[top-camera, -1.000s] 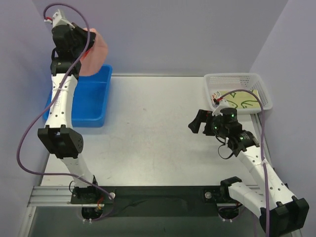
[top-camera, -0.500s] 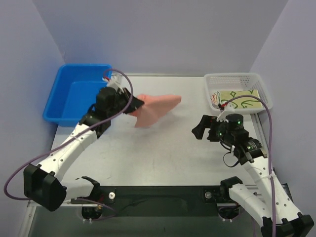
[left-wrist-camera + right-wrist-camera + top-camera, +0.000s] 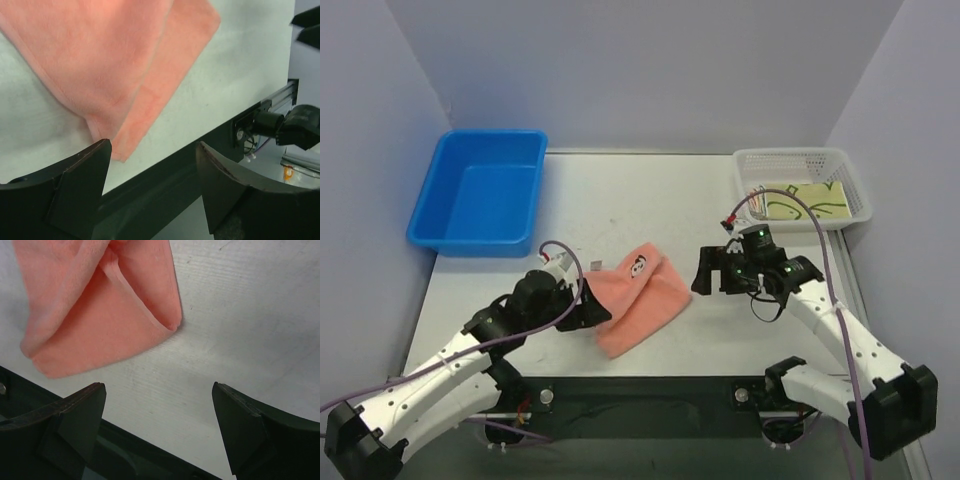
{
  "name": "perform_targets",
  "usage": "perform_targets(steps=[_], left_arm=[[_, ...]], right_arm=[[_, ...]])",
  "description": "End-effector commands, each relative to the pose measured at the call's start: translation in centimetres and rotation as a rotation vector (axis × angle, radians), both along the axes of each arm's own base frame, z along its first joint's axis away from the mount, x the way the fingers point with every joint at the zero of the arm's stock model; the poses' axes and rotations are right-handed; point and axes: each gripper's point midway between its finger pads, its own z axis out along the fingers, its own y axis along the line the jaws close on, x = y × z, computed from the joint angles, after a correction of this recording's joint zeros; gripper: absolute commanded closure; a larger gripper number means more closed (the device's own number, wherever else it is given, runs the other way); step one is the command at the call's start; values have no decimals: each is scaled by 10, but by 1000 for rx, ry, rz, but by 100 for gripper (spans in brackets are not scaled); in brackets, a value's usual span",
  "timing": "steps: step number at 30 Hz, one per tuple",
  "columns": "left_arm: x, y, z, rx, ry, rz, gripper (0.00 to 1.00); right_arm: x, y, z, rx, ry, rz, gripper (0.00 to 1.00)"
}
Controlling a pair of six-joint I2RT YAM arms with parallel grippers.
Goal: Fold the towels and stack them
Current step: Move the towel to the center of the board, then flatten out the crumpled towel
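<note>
Both pincers stand wide and carry nothing. My left pincer (image 3: 152, 150) hovers above the near-left edge of the salmon-pink towel (image 3: 640, 295), and my right pincer (image 3: 157, 388) hovers just beside its right edge. The towel lies on the table (image 3: 620, 200) between the two, near the front. It is doubled over loosely, one flap lapped on another, with a small printed mark showing on top.

Step in hand, as I judge it: spread the towel flat before folding.
1. I select one free corner per pincer and do not grip the rolled fold that faces my right wrist camera.
2. I pinch a single layer only. Taking both layers would lock the crease in.
3. I draw the corners apart until the cloth is taut, then lay it down further from the front edge.
4. I fold edge to edge and check that the corners meet.

Surroundings: the blue bin (image 3: 480, 195) stands at the far left, well apart. The white basket (image 3: 790, 153) stands at the far right and holds a pale green towel (image 3: 810, 200) with dark-green outlines.

Obstructions: the towel's near corner lies close to the front rail (image 3: 260, 107), so a downward reach there could strike metal or push the cloth off the table. The two pincers work close together, so I keep them on opposite corners.
</note>
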Motion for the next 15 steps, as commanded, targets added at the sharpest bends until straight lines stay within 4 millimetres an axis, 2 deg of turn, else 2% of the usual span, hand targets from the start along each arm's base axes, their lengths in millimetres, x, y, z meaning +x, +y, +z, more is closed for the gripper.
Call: perform_targets(steps=[1, 2, 3, 4, 5, 6, 7, 8, 9, 10, 13, 15], left_arm=[[27, 15, 9, 126, -73, 66, 21], [42, 21, 13, 150, -86, 107, 23], [52, 28, 9, 176, -75, 133, 23], [63, 32, -4, 216, -53, 135, 24], [80, 47, -8, 221, -39, 200, 25], [87, 48, -10, 212, -24, 203, 25], [101, 50, -16, 226, -35, 200, 26], [112, 60, -20, 244, -32, 239, 27], [118, 62, -24, 253, -23, 245, 29], [126, 61, -31, 267, -9, 233, 30], [137, 55, -48, 278, 47, 208, 34], [140, 52, -55, 272, 66, 205, 35]], right_arm=[[4, 12, 3, -50, -6, 81, 10], [10, 13, 1, -76, -2, 86, 13], [12, 15, -1, -91, 1, 104, 15], [15, 17, -2, -107, -4, 127, 16], [18, 19, -8, -131, 14, 140, 19], [23, 23, -3, -133, 0, 154, 20], [27, 25, -10, -153, 12, 178, 22], [30, 27, -11, -162, 13, 188, 24], [39, 31, -4, -163, -5, 189, 25], [42, 33, -10, -174, 13, 198, 27], [60, 43, -3, -176, -15, 221, 30], [68, 47, -11, -189, 5, 229, 30]])
